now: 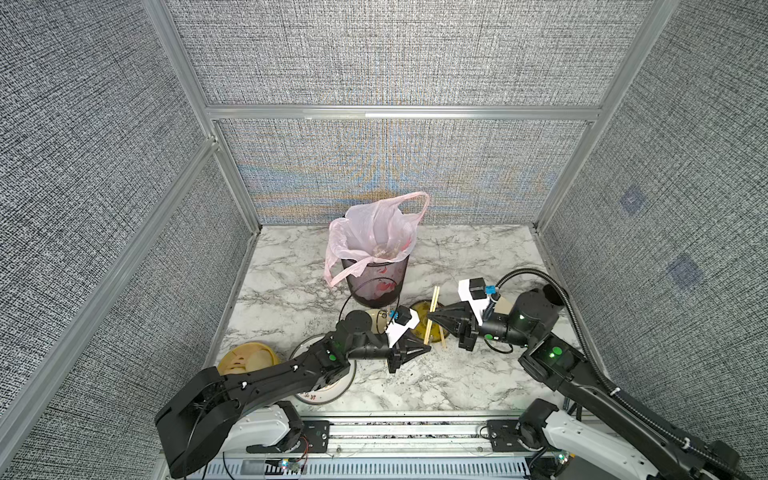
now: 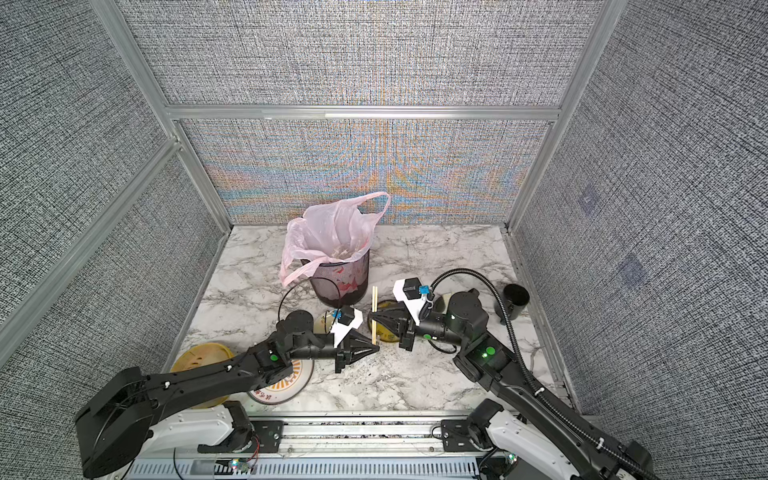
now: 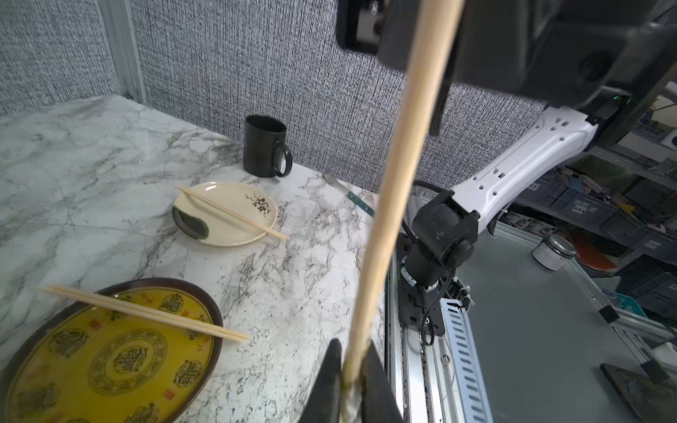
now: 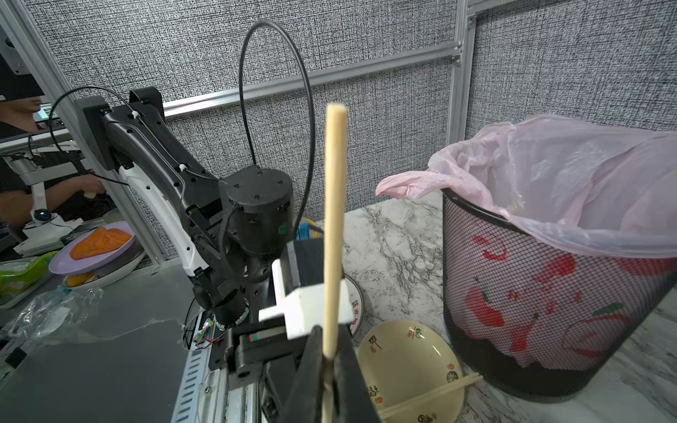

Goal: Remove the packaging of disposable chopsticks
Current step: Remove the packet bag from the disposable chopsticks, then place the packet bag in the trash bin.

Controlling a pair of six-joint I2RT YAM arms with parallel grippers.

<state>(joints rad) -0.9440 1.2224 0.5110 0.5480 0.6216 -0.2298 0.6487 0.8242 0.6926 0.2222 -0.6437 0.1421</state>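
A pair of pale disposable chopsticks (image 1: pixel 432 305) hangs in the air over the yellow plate (image 1: pixel 419 312), spanning both grippers. My left gripper (image 3: pixel 353 344) is shut at the pair's lower end, where a crumpled bit of clear packaging (image 3: pixel 350 401) shows between the jaws. My right gripper (image 4: pixel 329 331) is shut on the bare sticks (image 4: pixel 335 219) a little farther up, and the free end stands well above it. In both top views the two gripper tips (image 2: pixel 376 348) (image 2: pixel 371 319) nearly meet. No sleeve shows on the upper length.
A mesh bin lined with a pink bag (image 1: pixel 376 266) stands just behind. Other bare pairs lie on the yellow plate (image 3: pixel 110 351), a small cream plate (image 3: pixel 225 214) and a cream bowl (image 4: pixel 406 359). A black mug (image 2: pixel 515 301) stands far right. Under the left arm lies a patterned plate (image 2: pixel 286 384).
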